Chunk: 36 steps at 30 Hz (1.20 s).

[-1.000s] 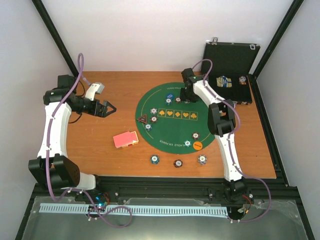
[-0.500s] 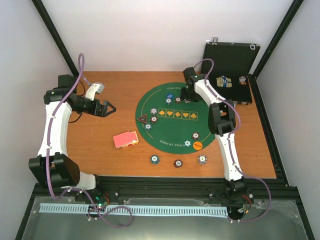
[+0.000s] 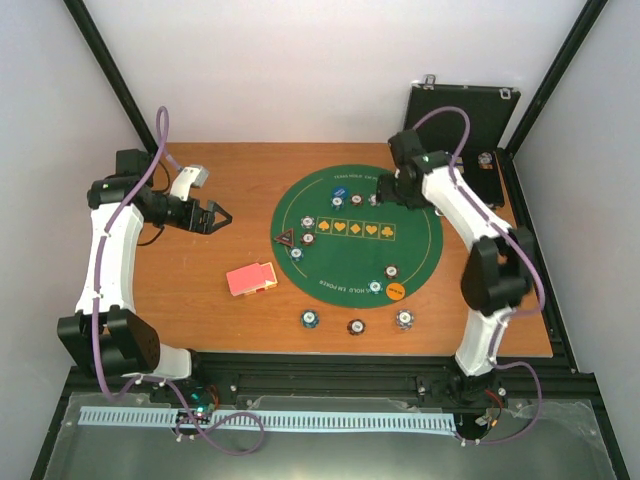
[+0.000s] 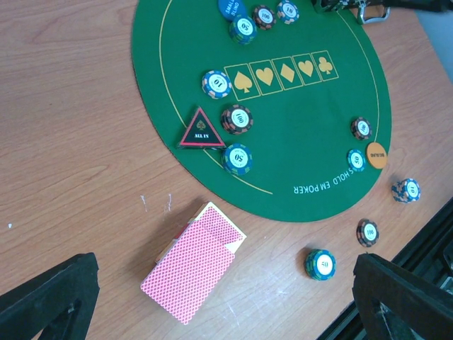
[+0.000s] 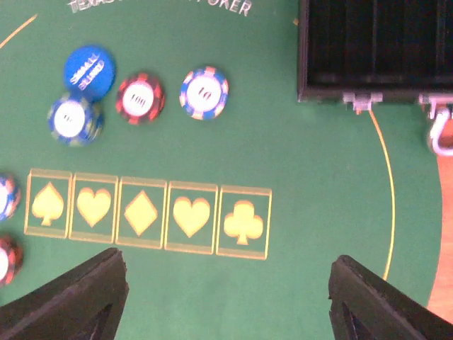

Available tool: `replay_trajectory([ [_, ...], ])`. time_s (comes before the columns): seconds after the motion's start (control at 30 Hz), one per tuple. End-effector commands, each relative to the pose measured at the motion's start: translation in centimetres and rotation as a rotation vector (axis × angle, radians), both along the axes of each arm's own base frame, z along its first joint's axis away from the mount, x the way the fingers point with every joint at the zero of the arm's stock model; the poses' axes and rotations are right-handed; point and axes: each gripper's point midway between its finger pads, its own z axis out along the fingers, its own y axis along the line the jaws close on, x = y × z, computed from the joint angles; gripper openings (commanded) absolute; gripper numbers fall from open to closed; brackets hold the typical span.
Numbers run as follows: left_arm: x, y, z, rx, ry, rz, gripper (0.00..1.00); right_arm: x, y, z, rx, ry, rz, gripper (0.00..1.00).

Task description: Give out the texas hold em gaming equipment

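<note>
Case (image 5: 375, 49) cut off by top edge, right wrist view; two chips (image 5: 4, 197) clipped at left edge.

Left end effector (image 3: 222, 216) spread wide, right end effector (image 5: 226, 301) spread, empty

Bright, even light; soft shadow just beside the card deck (image 4: 192, 273). Right wrist view is blurry; left wrist view sharp.
</note>
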Motion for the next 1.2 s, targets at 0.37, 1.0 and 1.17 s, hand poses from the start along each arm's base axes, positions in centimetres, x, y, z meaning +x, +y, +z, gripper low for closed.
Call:
replay_trajectory([
  [0.37,-0.1,0.0,0.1,-0.004,-0.026,0.011,1.0,-23.7,-1.4,-6.1,0.036,0.114,-0.067,0.81],
  [1.0,0.0,-0.1,1.1,-0.015,-0.039,0.008,1.0,-29.1,-2.2,-11.7,0.029,0.24,-0.088,0.71],
  [1.17,0.2,-0.1,1.3,-0.017,-0.045,0.012,1.0,-29.2,-2.2,-12.5,0.017,0.256,-0.078,0.64],
])
